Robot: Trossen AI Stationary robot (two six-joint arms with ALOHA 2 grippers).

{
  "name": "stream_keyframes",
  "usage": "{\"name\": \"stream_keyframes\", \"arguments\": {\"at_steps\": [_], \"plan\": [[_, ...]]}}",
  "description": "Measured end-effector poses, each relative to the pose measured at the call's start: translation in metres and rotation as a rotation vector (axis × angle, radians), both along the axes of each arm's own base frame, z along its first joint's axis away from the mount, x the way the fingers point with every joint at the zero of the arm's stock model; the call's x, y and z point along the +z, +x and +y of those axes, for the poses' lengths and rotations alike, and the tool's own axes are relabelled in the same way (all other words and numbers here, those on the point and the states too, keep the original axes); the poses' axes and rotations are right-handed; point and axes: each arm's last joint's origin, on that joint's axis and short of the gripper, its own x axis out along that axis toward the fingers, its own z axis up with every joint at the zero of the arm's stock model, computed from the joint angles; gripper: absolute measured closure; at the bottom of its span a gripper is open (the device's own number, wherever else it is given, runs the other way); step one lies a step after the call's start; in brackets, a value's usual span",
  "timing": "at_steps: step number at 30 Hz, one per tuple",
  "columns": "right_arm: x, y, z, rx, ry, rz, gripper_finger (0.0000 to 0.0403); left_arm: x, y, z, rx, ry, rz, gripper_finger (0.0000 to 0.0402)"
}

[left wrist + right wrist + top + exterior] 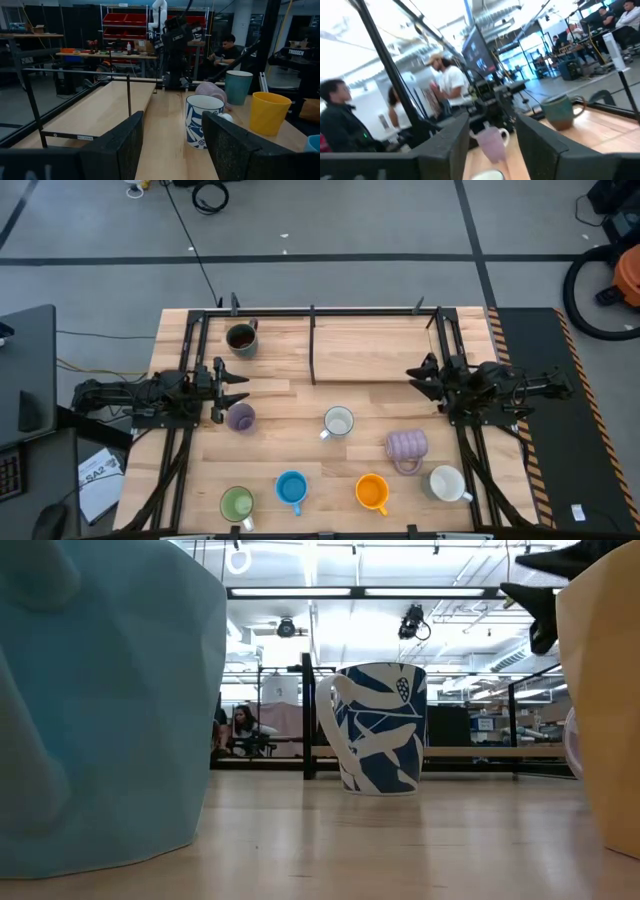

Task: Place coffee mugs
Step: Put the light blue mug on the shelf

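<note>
Eight mugs stand or lie on the wooden table. The dark grey-brown mug is at the far left. The small lilac mug stands just near-side of my left gripper, which is open and hovers level, pointing right. The white blue-patterned mug stands mid-table. The ribbed lavender mug lies on its side. The other white mug, orange mug, blue mug and green mug line the near edge. My right gripper is open, pointing left.
A raised wooden shelf with a black metal frame fills the table's far middle. Black rails run along both sides. Bare wood lies between the two grippers. People sit and stand in the room beyond the table.
</note>
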Motion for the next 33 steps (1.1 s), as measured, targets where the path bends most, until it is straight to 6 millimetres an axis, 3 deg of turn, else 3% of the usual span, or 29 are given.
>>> {"name": "stream_keyframes", "arguments": {"at_steps": [10,16,23,28,33], "plan": [[0.068,-0.015,0.002,0.127,-0.010,-0.067,0.0171,0.000,0.000,0.000,0.000,0.000,0.000,0.0195],[0.108,-0.016,0.003,0.169,0.046,0.225,0.0172,0.000,0.000,0.000,0.000,0.000,0.000,0.0195],[0.147,-0.010,0.010,0.323,0.237,0.581,0.0172,0.000,0.000,0.000,0.000,0.000,0.000,0.0195],[0.158,0.004,0.019,0.480,0.340,0.752,0.0172,0.000,0.000,0.000,0.000,0.000,0.000,0.0195],[0.150,0.019,0.032,0.606,0.447,0.918,0.0173,0.000,0.000,0.000,0.000,0.000,0.000,0.0195]]}}
